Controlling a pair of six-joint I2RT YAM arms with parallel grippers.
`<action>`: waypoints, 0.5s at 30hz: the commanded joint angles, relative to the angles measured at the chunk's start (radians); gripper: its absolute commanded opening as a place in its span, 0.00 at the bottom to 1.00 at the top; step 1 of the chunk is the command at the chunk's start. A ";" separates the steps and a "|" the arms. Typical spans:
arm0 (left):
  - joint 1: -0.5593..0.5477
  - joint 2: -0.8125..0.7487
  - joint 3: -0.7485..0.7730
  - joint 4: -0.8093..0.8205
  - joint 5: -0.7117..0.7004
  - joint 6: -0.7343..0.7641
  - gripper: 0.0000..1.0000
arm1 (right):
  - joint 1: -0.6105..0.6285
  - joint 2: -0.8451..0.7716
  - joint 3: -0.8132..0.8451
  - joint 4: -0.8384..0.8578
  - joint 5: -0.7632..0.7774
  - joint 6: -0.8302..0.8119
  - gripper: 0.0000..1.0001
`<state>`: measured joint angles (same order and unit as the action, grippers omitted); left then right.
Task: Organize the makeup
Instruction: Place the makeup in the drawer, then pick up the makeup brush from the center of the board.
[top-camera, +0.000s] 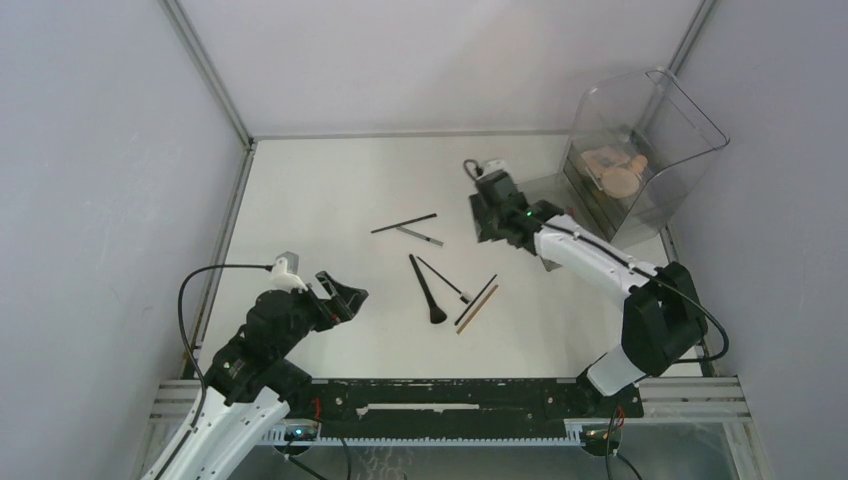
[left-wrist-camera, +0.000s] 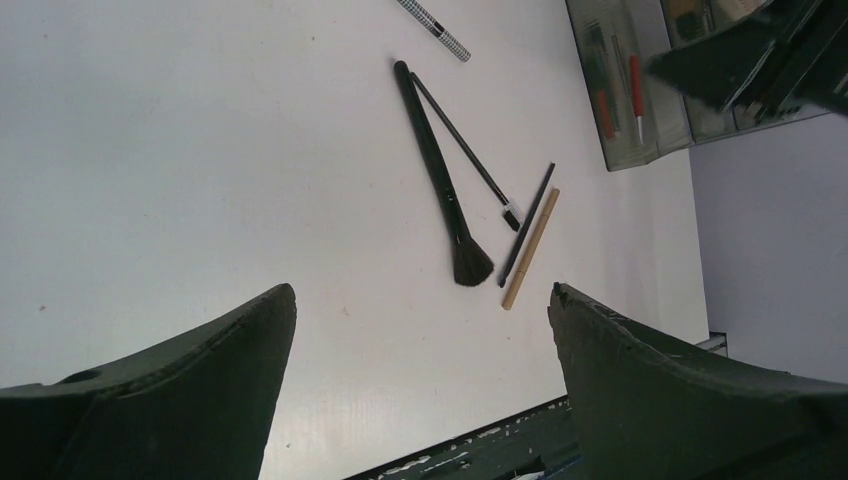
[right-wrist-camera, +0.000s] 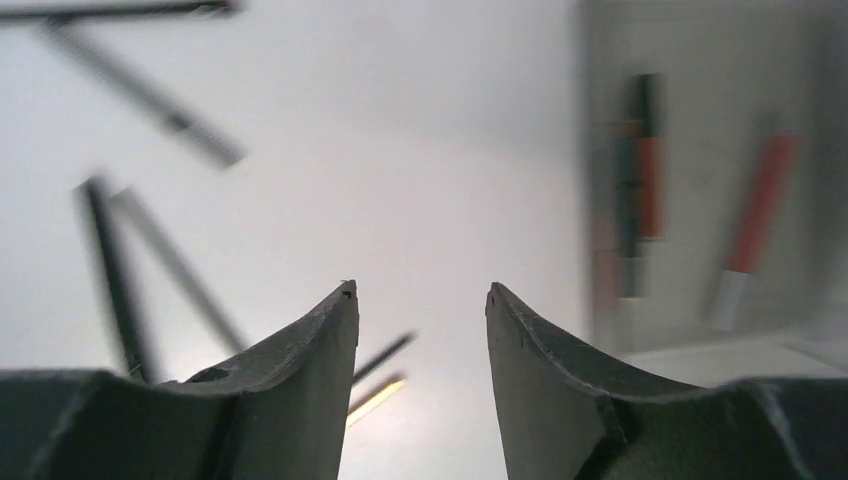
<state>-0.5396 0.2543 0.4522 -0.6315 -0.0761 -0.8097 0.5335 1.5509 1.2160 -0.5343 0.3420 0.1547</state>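
Observation:
Loose makeup lies mid-table: a black fan brush (top-camera: 427, 290) (left-wrist-camera: 440, 180), a thin brush (top-camera: 441, 277) (left-wrist-camera: 465, 150), a black pencil (left-wrist-camera: 527, 225) beside a tan pencil (top-camera: 478, 308) (left-wrist-camera: 530, 250), and farther back a black stick crossing a patterned pencil (top-camera: 418, 235) (left-wrist-camera: 435, 28). My left gripper (top-camera: 345, 295) (left-wrist-camera: 420, 300) hovers wide open left of them, empty. The right gripper (top-camera: 487, 225) (right-wrist-camera: 420, 295) moves half open and empty beside the organizer's drawer. That view is blurred; red-banded sticks (right-wrist-camera: 645, 170) lie in the drawer.
The clear smoky organizer box (top-camera: 690, 150) stands at the back right corner with beige items inside and its low drawer (left-wrist-camera: 650, 150) pulled out toward the table. A white wall edge (top-camera: 235, 200) runs along the left. The black base rail (top-camera: 450, 395) spans the near edge.

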 joint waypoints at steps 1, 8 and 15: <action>-0.004 -0.006 -0.004 0.025 -0.008 -0.004 1.00 | 0.145 0.024 -0.062 0.089 -0.174 0.109 0.57; -0.005 -0.024 0.006 -0.006 -0.021 0.000 1.00 | 0.291 0.202 -0.011 0.100 -0.216 0.095 0.49; -0.004 -0.035 0.004 -0.007 -0.021 -0.006 1.00 | 0.306 0.322 0.013 0.087 -0.207 0.080 0.42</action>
<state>-0.5404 0.2268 0.4522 -0.6544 -0.0784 -0.8124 0.8356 1.8500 1.1770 -0.4683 0.1291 0.2306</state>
